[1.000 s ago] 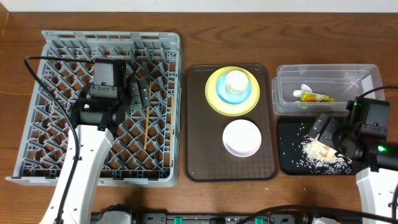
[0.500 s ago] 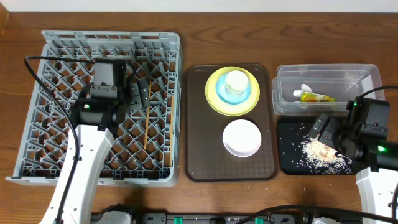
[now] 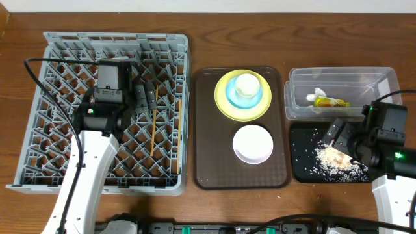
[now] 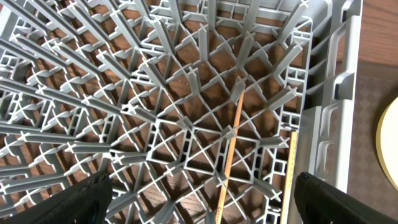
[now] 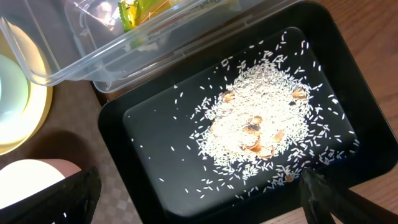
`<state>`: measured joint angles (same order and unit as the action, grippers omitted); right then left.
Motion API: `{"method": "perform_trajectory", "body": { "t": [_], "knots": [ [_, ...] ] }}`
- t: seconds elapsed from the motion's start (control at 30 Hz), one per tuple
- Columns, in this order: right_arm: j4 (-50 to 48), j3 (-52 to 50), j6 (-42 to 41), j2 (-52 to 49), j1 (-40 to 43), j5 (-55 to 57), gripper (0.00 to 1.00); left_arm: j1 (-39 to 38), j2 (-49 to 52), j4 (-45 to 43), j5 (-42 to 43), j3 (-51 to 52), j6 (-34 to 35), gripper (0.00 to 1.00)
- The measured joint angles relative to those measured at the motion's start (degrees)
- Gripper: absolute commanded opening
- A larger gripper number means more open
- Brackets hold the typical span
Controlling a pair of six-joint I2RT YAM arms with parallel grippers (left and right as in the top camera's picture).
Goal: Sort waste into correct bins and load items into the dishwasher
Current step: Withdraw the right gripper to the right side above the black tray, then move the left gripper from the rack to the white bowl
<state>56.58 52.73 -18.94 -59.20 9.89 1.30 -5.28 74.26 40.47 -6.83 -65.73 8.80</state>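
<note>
- Rice crumbs (image 5: 261, 124) are seen heaped in the black tray (image 5: 149, 146); the wrapper (image 3: 327, 101) and white scrap (image 3: 318, 93) lie in the clear tub (image 3: 383, 78) just beside it.
- Two chopsticks (image 4: 229, 149) are laid in the grey rack (image 3: 39, 97).
- The cup (image 3: 246, 84), blue bowl (image 3: 258, 97) and yellow plate (image 3: 224, 107) are stacked on the brown tray (image 3: 211, 162), near the white bowl (image 3: 253, 143).
- The left hand (image 4: 205, 199) is held wide open and empty over the rack; the right hand (image 5: 199, 205), likewise spread and empty, over the black tray.

Left arm link (image 3: 84, 170): white, smooth, rounded plastic shell.
Left wrist housing (image 3: 112, 79): matt black, boxy; one small green light (image 3: 90, 110) below it.
Left cable (image 3: 27, 65): thin, black, looped.
Left gripper fingers (image 4: 81, 200): black, dull, blunt-edged.
Right arm link (image 3: 393, 198): white shell, same finish.
Right wrist housing (image 3: 383, 127): black blocks; green light (image 3: 398, 155); thin black cable (image 3: 393, 95).
Right gripper fingers (image 5: 46, 199): black, dull.
</note>
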Motion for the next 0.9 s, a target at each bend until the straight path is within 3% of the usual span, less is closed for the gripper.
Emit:
{"method": "perform_trajectory", "body": {
  "t": [0.17, 0.6, 0.9],
  "knots": [
    [0.0, 0.0, 0.0, 0.0, 0.0, 0.0, 0.99, 0.0, 0.0, 1.9, 2.5, 0.0, 0.5, 0.94],
    [0.0, 0.0, 0.0, 0.0, 0.0, 0.0, 0.99, -1.0, 0.0, 10.7, 29.7, 0.1, 7.3, 0.94],
    [0.0, 0.0, 0.0, 0.0, 0.0, 0.0, 0.99, -16.9, 0.0, 8.0, 36.0, 2.6, 8.7, 0.94]
  ]
}}
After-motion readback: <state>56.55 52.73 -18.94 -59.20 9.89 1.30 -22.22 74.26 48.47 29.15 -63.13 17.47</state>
